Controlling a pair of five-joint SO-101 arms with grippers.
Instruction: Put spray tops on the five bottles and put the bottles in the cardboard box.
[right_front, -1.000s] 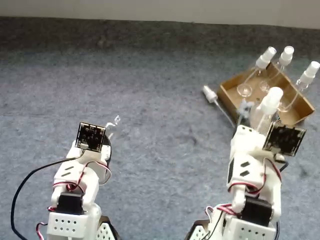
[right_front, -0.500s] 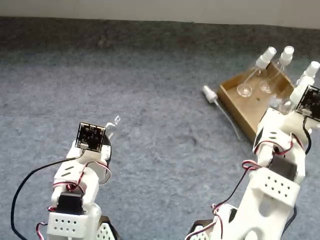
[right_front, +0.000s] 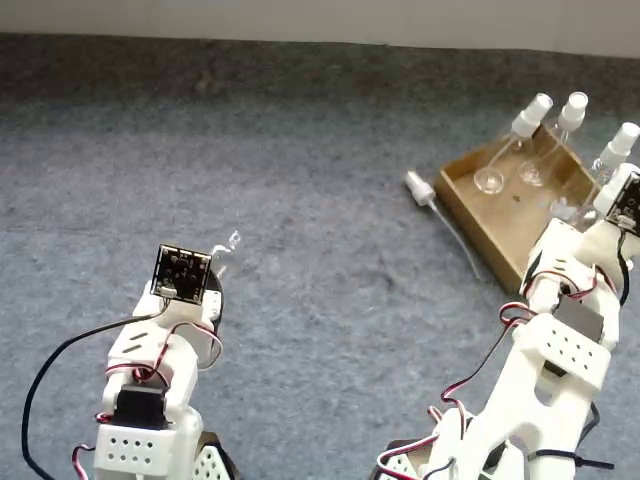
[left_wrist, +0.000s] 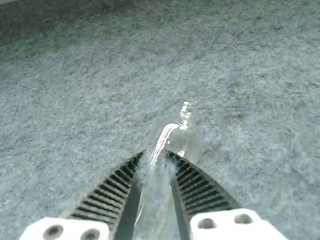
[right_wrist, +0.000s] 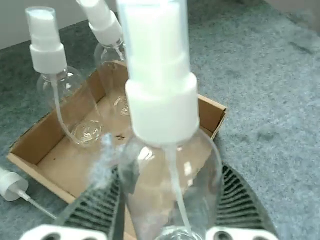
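My right gripper (right_wrist: 170, 177) is shut on a clear bottle (right_wrist: 167, 150) with a white spray top, upright above the near part of the cardboard box (right_front: 500, 215). Three topped bottles (right_front: 510, 145) stand in the box; two of them (right_wrist: 62, 105) show past the held one in the right wrist view. A loose spray top (right_front: 420, 188) with its tube lies on the carpet just left of the box. My left gripper (left_wrist: 157, 159) is shut on a clear bottle without a top (left_wrist: 172, 142), low over the carpet at the lower left (right_front: 228, 243).
Grey carpet (right_front: 330, 280) covers the table, with open room between the two arms. The box (right_wrist: 50, 150) has low walls, and its free floor lies on the near side of the standing bottles.
The right arm has swung right and away from me, carrying its topped bottle over the box. The left arm and its bottle have not moved.
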